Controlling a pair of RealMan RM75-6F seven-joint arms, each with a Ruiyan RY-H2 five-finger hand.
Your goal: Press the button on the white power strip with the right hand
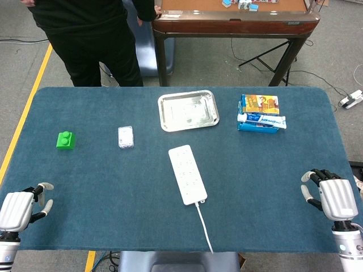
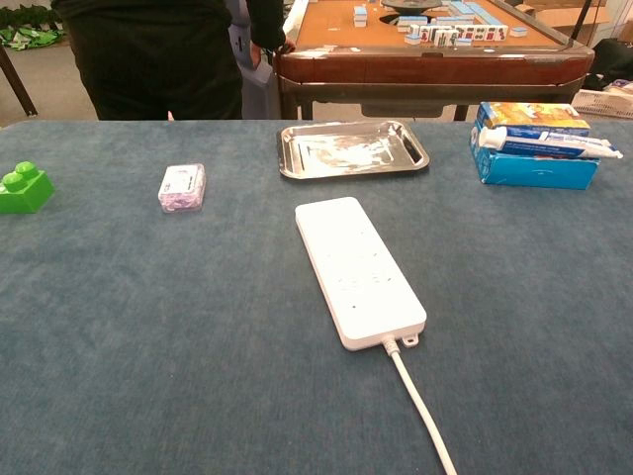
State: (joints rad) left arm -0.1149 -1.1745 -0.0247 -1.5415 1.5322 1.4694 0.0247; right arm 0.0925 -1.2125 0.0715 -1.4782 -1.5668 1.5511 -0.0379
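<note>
A white power strip (image 1: 187, 174) (image 2: 358, 269) lies lengthwise in the middle of the blue table, its cord (image 1: 203, 226) (image 2: 420, 404) running off the near edge. Its button is too small to make out. My right hand (image 1: 332, 195) is raised above the table's near right corner, far right of the strip, fingers apart and holding nothing. At the near left corner my left hand (image 1: 22, 207) is likewise empty with loosely spread fingers. Neither hand shows in the chest view.
A steel tray (image 1: 188, 110) (image 2: 351, 148) sits behind the strip. A blue box with a toothpaste tube (image 1: 260, 113) (image 2: 534, 143) is back right. A small wrapped packet (image 1: 125, 136) (image 2: 182, 186) and a green brick (image 1: 66, 140) (image 2: 24, 188) lie to the left. A person (image 1: 91, 34) stands behind the table.
</note>
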